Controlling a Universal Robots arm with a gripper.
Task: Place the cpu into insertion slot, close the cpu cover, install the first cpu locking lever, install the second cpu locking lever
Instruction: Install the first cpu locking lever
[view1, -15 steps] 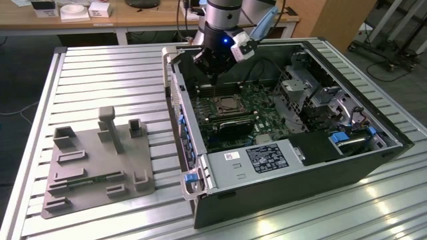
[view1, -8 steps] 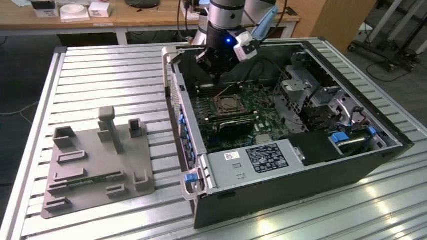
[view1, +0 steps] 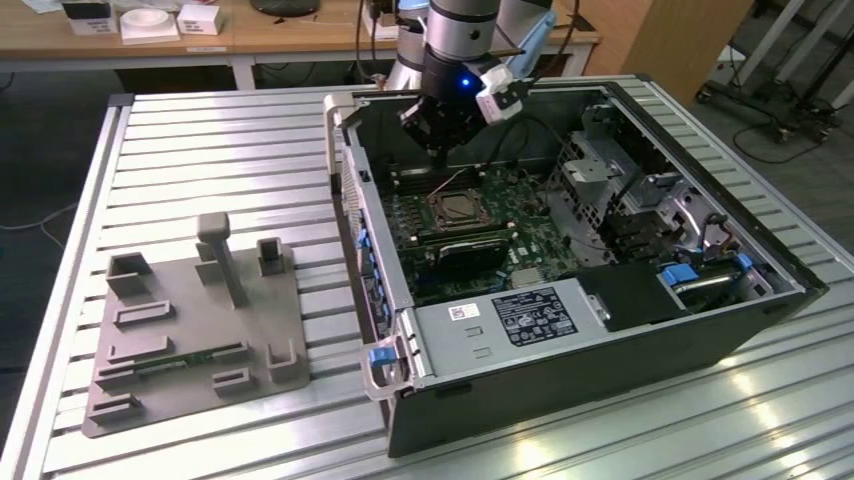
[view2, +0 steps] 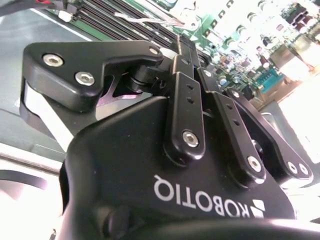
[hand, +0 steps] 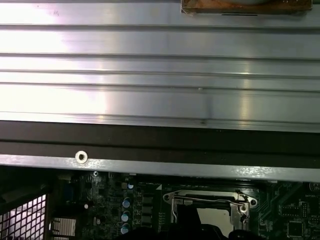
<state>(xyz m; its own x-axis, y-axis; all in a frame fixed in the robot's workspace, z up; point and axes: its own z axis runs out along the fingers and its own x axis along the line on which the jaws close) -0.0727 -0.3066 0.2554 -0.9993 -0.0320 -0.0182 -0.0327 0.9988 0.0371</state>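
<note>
- Gripper (view1: 439, 152): fingers drawn together to a narrow point, nothing seen between them. In the second wrist view the black links converge at the tips.
- Directly below the jaws: the slot (view1: 462, 212), set in the green board (view1: 534, 235). The jaws hang above it; contact cannot be confirmed.
- Cpu (hand: 218, 223): lies in the slot under the jaws, its pale flat top showing through the cover's window in the first wrist view, partly hidden by the dark fingertips.
- Cover (hand: 171, 204): down flat over the slot, its silver frame around the cpu.
- Lever (hand: 205, 199): a thin wire running along one edge of the cover, its free end raised off the cover. It is not latched.
- Just beyond the jaws: long black memory slots (view2: 110, 15) running beside the socket.
- Around the jaws: the open case (view1: 601, 370), lying on its side, with the arm reaching down inside its walls.
- Well away from the jaws, at the case's nearer end in the exterior view: a grey box (view1: 521, 315) with a white label.
- Under everything: a ribbed metal table (view1: 214, 150).
- Well apart from the jaws, outside the case on the exterior view's left: a grey fixture (view1: 194, 335) with upright posts.
- Farthest behind the jaws: a wooden desk (view1: 267, 35) carrying small white boxes.
</note>
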